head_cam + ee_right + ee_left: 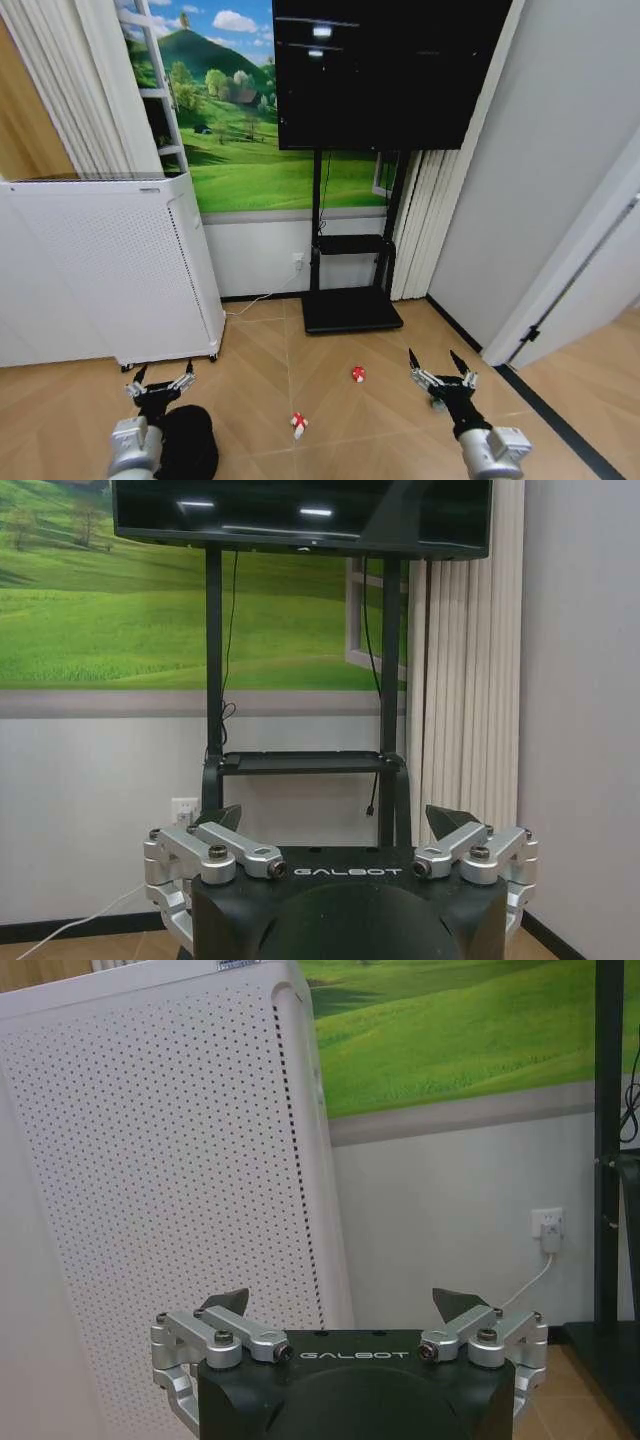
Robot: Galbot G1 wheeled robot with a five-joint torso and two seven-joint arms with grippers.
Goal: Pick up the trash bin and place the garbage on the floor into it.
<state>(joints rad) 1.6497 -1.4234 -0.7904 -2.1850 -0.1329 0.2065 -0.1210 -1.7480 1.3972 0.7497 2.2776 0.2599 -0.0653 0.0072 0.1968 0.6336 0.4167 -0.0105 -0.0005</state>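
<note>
- Head view: the trash bin is seen on the floor at the bottom left, just beside the left gripper, whose fingers are spread with nothing between them. The right gripper is held low on the other side, likewise spread. Three litter pieces are counted: a red scrap, a red-and-white wrapper and a grey-green piece partly behind the right gripper.
- Left wrist view: a white perforated appliance is faced; nothing is held, judged ready for the bin.
- Right wrist view: one TV stand is faced.

Right hand, fingers spread, before a black TV stand.
</note>
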